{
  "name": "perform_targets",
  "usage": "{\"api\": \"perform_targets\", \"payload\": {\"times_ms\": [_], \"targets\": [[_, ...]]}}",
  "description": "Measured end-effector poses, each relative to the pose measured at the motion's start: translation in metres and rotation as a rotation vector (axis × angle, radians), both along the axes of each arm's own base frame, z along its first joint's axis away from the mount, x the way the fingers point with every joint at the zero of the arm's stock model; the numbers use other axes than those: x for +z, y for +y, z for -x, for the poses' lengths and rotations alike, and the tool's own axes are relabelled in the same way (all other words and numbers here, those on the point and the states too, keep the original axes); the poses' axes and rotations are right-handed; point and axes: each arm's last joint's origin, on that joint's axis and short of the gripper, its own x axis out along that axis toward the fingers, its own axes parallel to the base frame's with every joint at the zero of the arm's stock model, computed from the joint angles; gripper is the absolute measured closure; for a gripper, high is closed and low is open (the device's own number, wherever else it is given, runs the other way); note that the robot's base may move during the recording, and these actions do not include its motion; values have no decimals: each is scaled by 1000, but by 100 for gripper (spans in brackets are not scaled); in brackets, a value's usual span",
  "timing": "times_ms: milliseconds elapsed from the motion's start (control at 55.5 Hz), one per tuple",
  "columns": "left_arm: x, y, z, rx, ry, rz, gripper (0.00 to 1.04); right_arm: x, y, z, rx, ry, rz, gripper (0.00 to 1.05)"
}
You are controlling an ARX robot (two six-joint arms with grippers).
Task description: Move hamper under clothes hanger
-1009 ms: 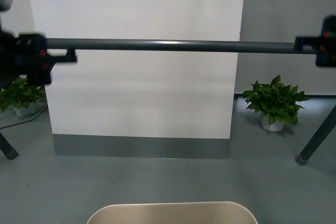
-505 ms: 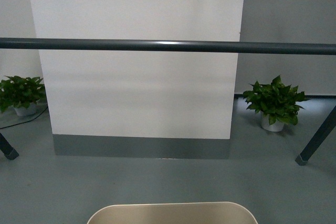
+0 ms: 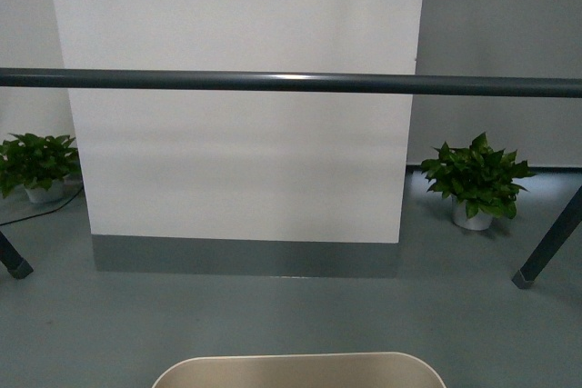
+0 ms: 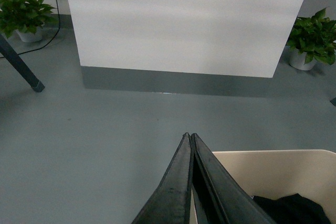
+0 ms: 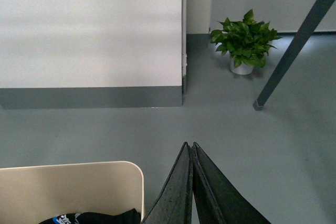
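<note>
Both arms, which a second ago flanked the clothes hanger (image 3: 291, 82) bar, have dropped out of the front view. Only the hamper (image 3: 298, 370) rim shows at the bottom edge, far below the bar. Left claw (image 4: 190, 136) and right claw (image 5: 189, 144) are pressed together. Dark clothing (image 4: 291, 209) lies inside, cut off.

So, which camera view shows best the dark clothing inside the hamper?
The left wrist view: the dark clothing lies in the beige hamper, beside the shut left gripper. The right wrist view shows only a strip with lettering. The front view shows just the hamper's rim.
</note>
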Motion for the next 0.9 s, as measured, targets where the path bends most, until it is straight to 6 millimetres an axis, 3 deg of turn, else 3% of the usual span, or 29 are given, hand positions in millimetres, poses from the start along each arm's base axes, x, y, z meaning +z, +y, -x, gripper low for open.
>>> {"api": "perform_targets", "payload": {"times_ms": [414, 505, 901], "targets": [[-17, 0, 30, -3, 2, -1, 101, -14, 0, 31, 0, -17, 0, 103], [-14, 0, 35, -3, -13, -1, 101, -21, 0, 37, 0, 10, 0, 103], [-9, 0, 51, -3, -28, -2, 101, -15, 0, 54, 0, -17, 0, 103]]}}
